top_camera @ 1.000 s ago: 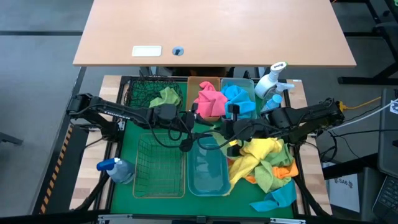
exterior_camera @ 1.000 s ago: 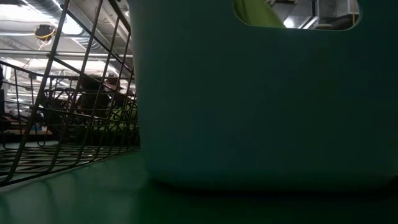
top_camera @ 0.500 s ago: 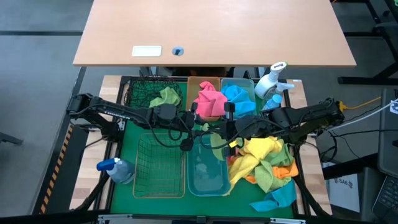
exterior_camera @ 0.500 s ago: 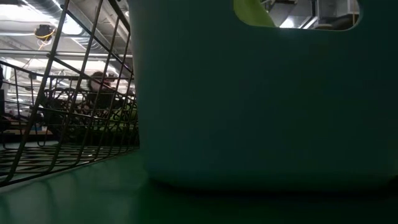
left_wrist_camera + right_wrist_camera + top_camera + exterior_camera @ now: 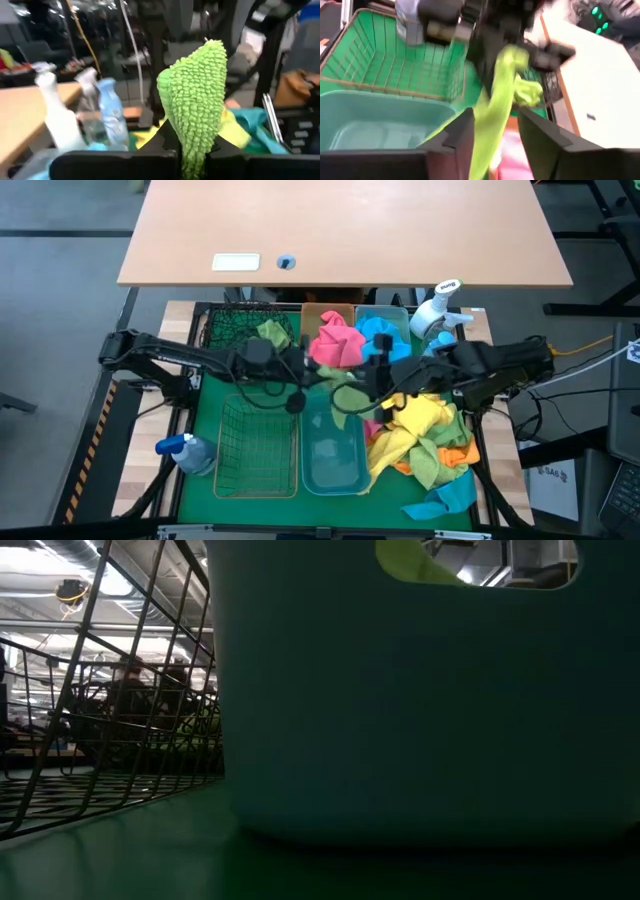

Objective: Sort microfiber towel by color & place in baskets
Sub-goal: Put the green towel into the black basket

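Note:
A lime green towel (image 5: 340,377) hangs over the far end of the blue bin (image 5: 333,450), between my two grippers. My left gripper (image 5: 192,150) is shut on it and points level toward the table's right. My right gripper (image 5: 495,130) stands open just right of it, slanting down, and the towel's strip (image 5: 502,85) runs between its fingers. The dark green mesh basket (image 5: 235,330) holds a green towel. The amber bin (image 5: 318,315) holds a pink one, the pale blue bin (image 5: 395,315) a blue one. A rectangular wire basket (image 5: 258,450) stands at the near left. My left gripper pinches a bunched fold of the green towel (image 5: 192,135) between its two fingers, coming level from the table's left. One rounded end (image 5: 197,75) sticks out past the fingertips. The rest hangs slack, clear of the table. My right gripper: whether its fingers touch the towel, I cannot tell.
A pile of yellow, green, orange and blue towels (image 5: 420,435) lies at the near right. Spray bottles stand at the far right (image 5: 435,310) and the near left (image 5: 185,452). In the low view the blue bin's wall (image 5: 420,690) fills the picture beside the wire basket (image 5: 110,690).
My left gripper has taken hold of the green towel. My right gripper has risen. The towel, which hung low over the blue bin under my right gripper, is now drawn up higher between the two grippers.

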